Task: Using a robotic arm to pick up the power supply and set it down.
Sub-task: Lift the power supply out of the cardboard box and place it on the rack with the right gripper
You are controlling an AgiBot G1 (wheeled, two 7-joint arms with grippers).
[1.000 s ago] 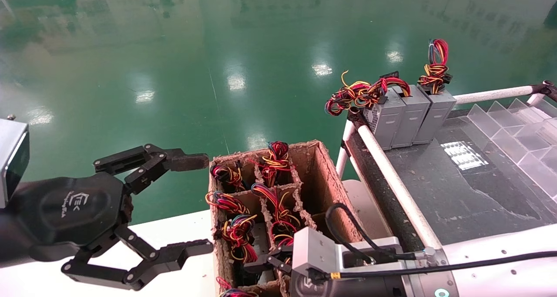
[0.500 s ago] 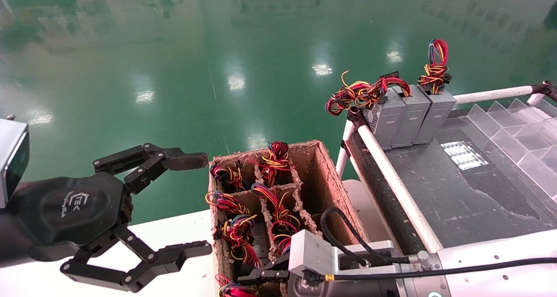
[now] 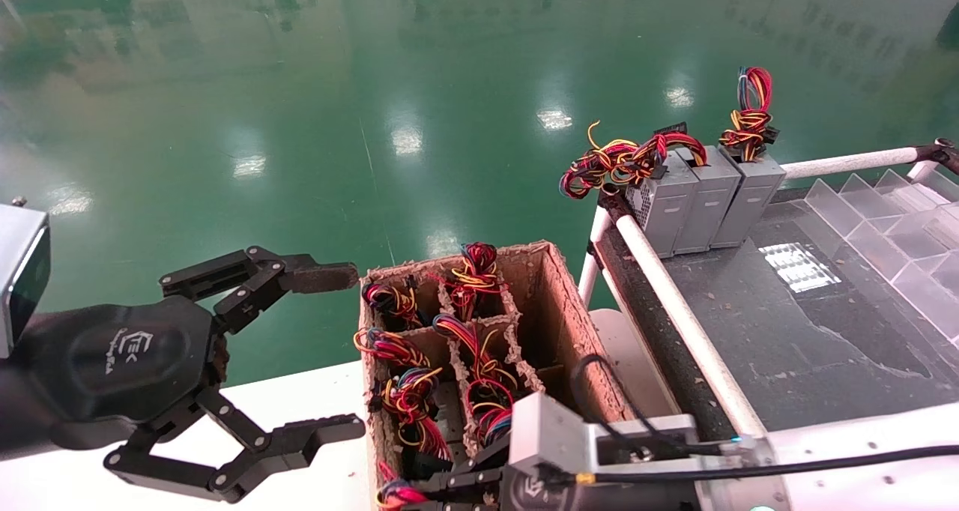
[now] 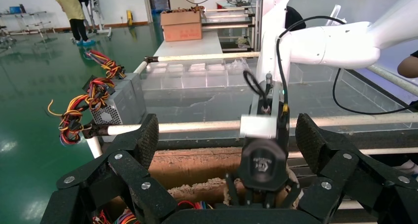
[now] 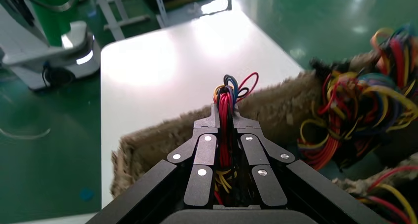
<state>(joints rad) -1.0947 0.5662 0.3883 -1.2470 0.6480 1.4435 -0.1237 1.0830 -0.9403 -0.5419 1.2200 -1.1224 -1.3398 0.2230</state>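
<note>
My right gripper (image 5: pixel 224 111) reaches into the near end of the brown cardboard divider box (image 3: pixel 558 286). It is shut on the red, yellow and black wire bundle (image 5: pixel 226 93) of a power supply. That bundle (image 3: pixel 393 494) shows at the bottom edge of the head view, and the power supply's grey body is hidden down in its compartment. Several more wire bundles (image 3: pixel 472 267) stick out of the other compartments. My left gripper (image 3: pixel 337 352) hangs open to the left of the box, holding nothing.
Three grey power supplies (image 3: pixel 704 204) stand side by side at the far corner of the dark table (image 3: pixel 787 331). A white tube rail (image 3: pixel 674 309) runs along that table's edge beside the box. Clear plastic dividers (image 3: pixel 899 234) sit at the far right.
My right wrist has shifted a little toward the near end of the box, with its fingers lower at the bottom edge. The left arm has not moved.
</note>
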